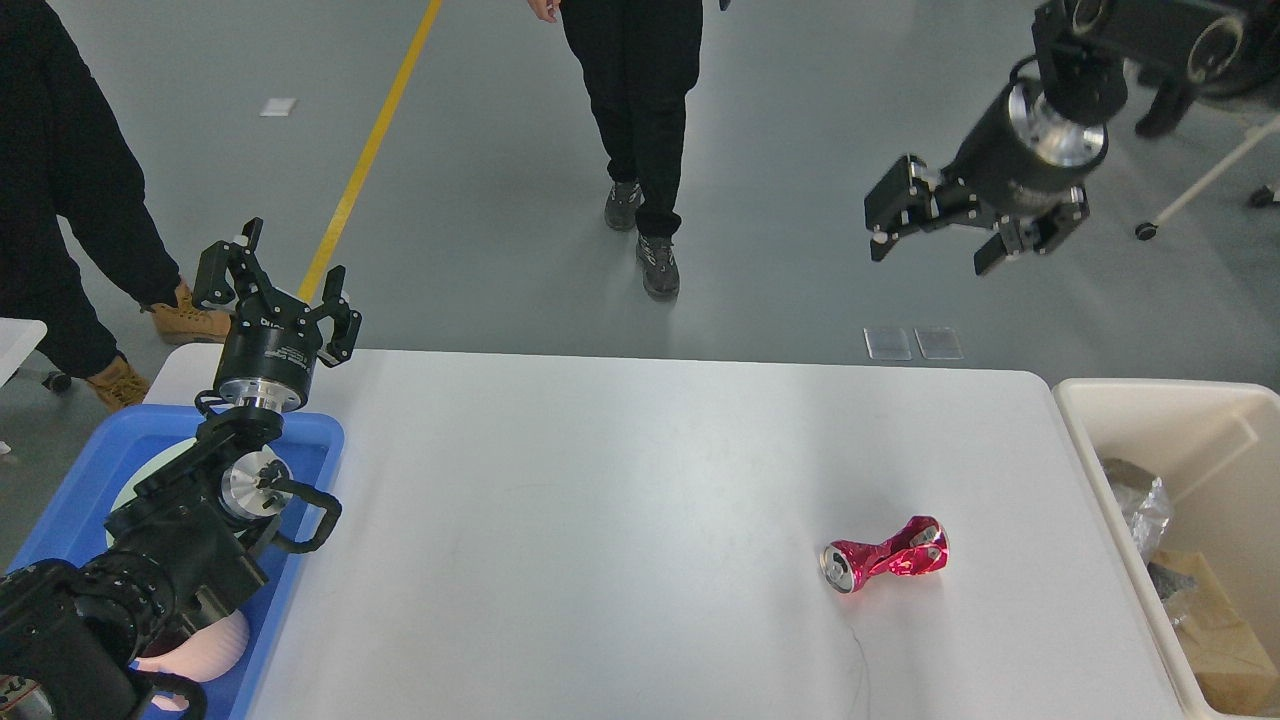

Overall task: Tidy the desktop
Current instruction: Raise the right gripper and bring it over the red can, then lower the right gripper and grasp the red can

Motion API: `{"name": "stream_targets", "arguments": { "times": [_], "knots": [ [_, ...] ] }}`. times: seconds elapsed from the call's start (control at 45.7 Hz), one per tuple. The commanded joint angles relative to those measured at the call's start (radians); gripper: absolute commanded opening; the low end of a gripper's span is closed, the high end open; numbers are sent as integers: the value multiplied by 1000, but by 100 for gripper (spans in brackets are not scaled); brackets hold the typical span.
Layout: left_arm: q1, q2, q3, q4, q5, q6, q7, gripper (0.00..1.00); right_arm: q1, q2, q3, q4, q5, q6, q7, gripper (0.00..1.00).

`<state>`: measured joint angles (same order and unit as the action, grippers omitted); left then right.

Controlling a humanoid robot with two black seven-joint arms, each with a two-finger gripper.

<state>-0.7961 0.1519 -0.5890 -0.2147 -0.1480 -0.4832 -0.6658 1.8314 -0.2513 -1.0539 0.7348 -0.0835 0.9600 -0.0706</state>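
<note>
The white desktop (pixel 620 500) fills the middle of the head view. A crushed red can (pixel 886 565) lies on its side on the right part of the desktop. My left gripper (pixel 272 275) is open and empty, raised above the desktop's back left corner. My right gripper (pixel 932 250) is open and empty, high above the right part of the desktop, well above and behind the can.
A blue tray (pixel 310 435) with a pale plate and a pink item sits at the left edge, under my left arm. A cream bin (pixel 1090 430) with crumpled waste stands at the right. Two people (pixel 640 120) stand beyond the desktop.
</note>
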Motion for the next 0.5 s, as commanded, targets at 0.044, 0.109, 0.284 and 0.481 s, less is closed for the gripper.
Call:
{"name": "stream_targets", "arguments": {
  "times": [0.044, 0.109, 0.284, 0.481],
  "knots": [
    [0, 0, 0, 0, -1, 0, 0, 96, -210, -26, 22, -3, 16, 0, 0, 100],
    [0, 0, 0, 0, 1, 0, 0, 96, -274, -31, 20, -3, 62, 0, -1, 100],
    [0, 0, 0, 0, -1, 0, 0, 96, -406, -29, 18, -3, 157, -23, -3, 100],
    [0, 0, 0, 0, 1, 0, 0, 96, -497, -29, 38, -63, 171, -109, -3, 100]
  ]
}}
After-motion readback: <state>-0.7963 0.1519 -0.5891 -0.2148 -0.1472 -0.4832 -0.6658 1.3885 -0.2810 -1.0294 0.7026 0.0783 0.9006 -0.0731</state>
